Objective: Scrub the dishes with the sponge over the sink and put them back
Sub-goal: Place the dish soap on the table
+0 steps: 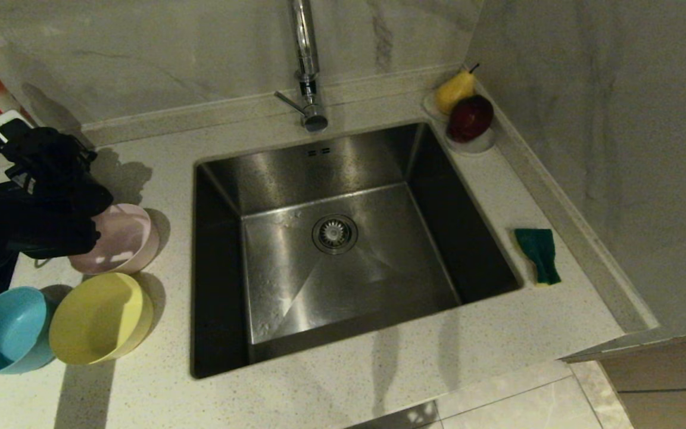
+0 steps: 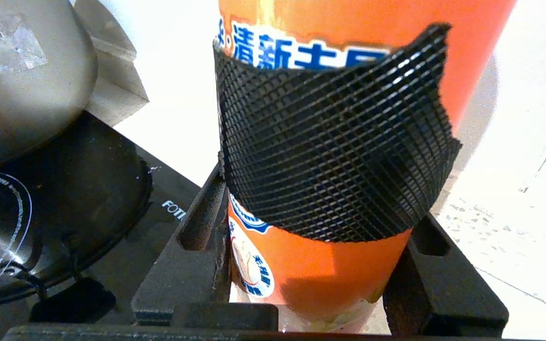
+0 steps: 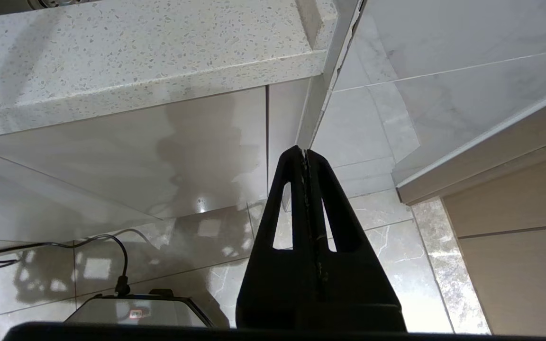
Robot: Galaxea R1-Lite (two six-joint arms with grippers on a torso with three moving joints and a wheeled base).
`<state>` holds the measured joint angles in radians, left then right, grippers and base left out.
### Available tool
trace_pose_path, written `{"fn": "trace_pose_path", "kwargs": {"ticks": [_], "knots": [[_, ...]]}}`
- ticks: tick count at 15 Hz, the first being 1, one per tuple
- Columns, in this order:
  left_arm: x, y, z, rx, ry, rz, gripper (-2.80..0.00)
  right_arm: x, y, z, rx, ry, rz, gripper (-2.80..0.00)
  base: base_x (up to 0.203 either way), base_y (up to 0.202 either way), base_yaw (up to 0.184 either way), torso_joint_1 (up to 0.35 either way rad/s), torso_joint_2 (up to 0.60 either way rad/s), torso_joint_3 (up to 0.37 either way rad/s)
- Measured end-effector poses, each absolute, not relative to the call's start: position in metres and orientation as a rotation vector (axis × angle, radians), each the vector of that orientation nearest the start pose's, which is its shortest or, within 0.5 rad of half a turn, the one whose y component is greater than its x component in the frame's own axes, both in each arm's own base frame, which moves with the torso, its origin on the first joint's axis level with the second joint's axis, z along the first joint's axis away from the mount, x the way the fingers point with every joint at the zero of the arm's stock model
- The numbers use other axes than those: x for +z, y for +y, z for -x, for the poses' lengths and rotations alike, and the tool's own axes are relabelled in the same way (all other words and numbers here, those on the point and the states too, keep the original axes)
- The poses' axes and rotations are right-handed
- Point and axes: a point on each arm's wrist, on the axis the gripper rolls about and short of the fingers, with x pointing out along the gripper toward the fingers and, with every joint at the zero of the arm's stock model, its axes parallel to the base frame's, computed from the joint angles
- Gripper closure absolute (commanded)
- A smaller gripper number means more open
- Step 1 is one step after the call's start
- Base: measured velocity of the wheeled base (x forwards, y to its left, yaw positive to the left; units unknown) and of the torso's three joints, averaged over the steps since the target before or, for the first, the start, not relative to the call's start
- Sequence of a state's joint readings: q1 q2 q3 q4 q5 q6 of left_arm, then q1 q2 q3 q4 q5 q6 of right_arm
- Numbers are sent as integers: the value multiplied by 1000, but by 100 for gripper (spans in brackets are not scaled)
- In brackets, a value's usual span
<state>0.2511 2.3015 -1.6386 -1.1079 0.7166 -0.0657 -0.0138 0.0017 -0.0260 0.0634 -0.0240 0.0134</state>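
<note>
Three bowls stand on the counter left of the sink: pink, yellow and light blue. The green-faced sponge lies on the counter right of the sink. My left gripper is at the far left, above and behind the pink bowl. In the left wrist view the left gripper is shut on an orange detergent bottle wrapped in black mesh, one finger against each side. The right gripper hangs shut and empty below the counter's edge, out of the head view.
A tall chrome faucet rises behind the sink. A white dish with a pear and a red apple sits at the back right corner. A grey pot on a black cooktop stands left of the bottle. Walls close the back and right.
</note>
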Motion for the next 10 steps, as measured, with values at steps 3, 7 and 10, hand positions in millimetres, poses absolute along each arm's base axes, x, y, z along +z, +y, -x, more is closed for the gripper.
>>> {"fn": "trace_pose_path", "kwargs": {"ticks": [3,7,10], "knots": [[218,132,-455,937,-487,165,0,76,0,25,-39,39,-13,0,0,0,0,0,0,0],[217,133,-457,938,-491,164,0,76,0,25,-38,39,-13,0,0,0,0,0,0,0],[210,134,-458,944,-466,157,-97,76,0,25,-38,39,-13,0,0,0,0,0,0,0]]}}
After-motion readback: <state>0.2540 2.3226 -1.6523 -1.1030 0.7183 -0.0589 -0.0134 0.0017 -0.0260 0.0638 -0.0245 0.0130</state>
